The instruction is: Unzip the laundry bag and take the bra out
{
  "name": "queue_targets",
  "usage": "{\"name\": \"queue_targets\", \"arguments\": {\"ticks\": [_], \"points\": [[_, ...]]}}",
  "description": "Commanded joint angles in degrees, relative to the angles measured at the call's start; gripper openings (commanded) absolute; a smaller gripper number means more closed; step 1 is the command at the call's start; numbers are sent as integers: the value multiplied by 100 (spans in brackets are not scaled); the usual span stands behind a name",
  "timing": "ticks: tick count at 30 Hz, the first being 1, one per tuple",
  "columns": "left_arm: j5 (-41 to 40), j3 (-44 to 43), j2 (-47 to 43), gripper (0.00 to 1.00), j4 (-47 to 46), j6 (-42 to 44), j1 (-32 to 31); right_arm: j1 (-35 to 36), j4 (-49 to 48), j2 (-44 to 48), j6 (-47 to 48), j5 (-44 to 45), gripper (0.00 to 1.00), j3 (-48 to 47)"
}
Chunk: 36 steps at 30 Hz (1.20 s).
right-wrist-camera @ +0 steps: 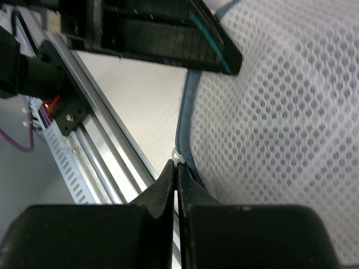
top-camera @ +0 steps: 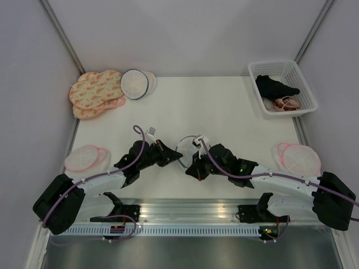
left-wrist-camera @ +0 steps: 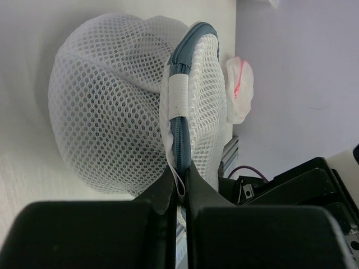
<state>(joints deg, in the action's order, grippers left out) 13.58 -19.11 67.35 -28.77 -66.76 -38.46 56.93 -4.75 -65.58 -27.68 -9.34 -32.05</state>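
- left gripper [left-wrist-camera: 179, 180] clamped on the bag's [left-wrist-camera: 106, 112] grey zipper seam
- right gripper [right-wrist-camera: 176, 167] pinched tight on the bag's rim
- bra [top-camera: 275, 87] lies in the basket [top-camera: 271, 64]

Translucent white mesh laundry bag [left-wrist-camera: 112, 112], matt black plastic fingers [left-wrist-camera: 160, 196]

The laundry bag [top-camera: 185, 150] sits at the centre of the table [top-camera: 224, 117]. The left gripper [top-camera: 173, 157] is on its left and the right gripper [top-camera: 192, 163] at its lower right, both touching its rim. In the upper right a basket [top-camera: 255, 70] holds the bra [top-camera: 275, 87], with another garment [top-camera: 285, 103] just below it, perhaps partly underneath. A pile of round bags [top-camera: 95, 92] lies at the upper left. A smaller left stack [top-camera: 84, 158] and right stack [top-camera: 298, 158] lie at the table's side edges.
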Motion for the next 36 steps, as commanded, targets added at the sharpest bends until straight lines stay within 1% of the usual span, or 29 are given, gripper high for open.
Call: {"name": "queue_targets", "arguments": {"ticks": [1, 4, 5, 7, 8, 9, 10, 11, 15, 17, 20, 22, 24, 27, 28, 29, 30, 31, 32, 33, 34, 36], "points": [[-356, -207, -309, 2, 528, 330, 49, 12, 833, -33, 368, -271, 0, -169], [-383, -180, -521, 2, 959, 567, 172, 20, 1581, 45, 474, -86, 0, -214], [-357, -163, -652, 2, 1066, 672, 268, 12, 1913, 89, 466, 193, 0, -240], [-304, -172, -784, 2, 1268, 796, 347, 11, 2240, 159, 361, 703, 0, -275], [-278, -172, -872, 2, 1426, 901, 409, 11, 2538, 160, 316, 1324, 0, -345], [-199, -189, -916, 2, 1488, 971, 427, -6, 2680, 151, 255, 1626, 0, -389], [-172, -215, -934, 2, 1558, 1033, 435, -24, 2795, 81, 89, 1907, 0, -442], [-137, -242, -961, 2, 1698, 1155, 444, -67, 2909, 37, 35, 2423, 0, -503], [293, -479, -794, 2, 1954, 1534, 462, -366, 2753, -366, -106, 3323, 0, -592], [530, -619, -654, 2, 2103, 1867, 471, -436, 2394, -534, 61, 3430, 1, -600], [785, -1154, -197, 2, 2323, 2377, 628, -568, 1997, -842, 254, 3448, 0, -688], [847, -1348, 128, 2, 2368, 2579, 856, -604, 1743, -912, 316, 3185, 0, -697], [856, -1603, 304, 2, 2202, 2633, 1032, -621, 1610, -825, 325, 3036, 0, -680], [848, -2034, 813, 2, 2017, 2703, 1296, -621, 1381, -675, 316, 2641, 1, -592], [804, -2139, 1110, 2, 1999, 2704, 1384, -621, 1276, -658, 316, 2413, 1, -548], [795, -2367, 1287, 8, 1972, 2695, 1411, -621, 1223, -640, 307, 2289, 1, -530], [812, -2456, 1428, 19, 1937, 2695, 1446, -621, 1170, -640, 281, 2192, 0, -504], [812, -2526, 1543, 58, 1859, 2616, 1472, -621, 1074, -640, 272, 2113, 0, -478], [804, -2623, 1735, 73, 1849, 2555, 1481, -613, 1003, -657, 263, 1895, 1, -451], [812, -2641, 1772, 94, 1849, 2450, 1490, -613, 951, -675, 211, 1779, 0, -442], [804, -2624, 1773, 100, 1849, 2388, 1499, -621, 811, -684, 193, 1656, 1, -416], [646, -2388, 1519, 100, 1840, 2186, 1490, -621, 652, -719, 132, 1287, 1, -389]]}}
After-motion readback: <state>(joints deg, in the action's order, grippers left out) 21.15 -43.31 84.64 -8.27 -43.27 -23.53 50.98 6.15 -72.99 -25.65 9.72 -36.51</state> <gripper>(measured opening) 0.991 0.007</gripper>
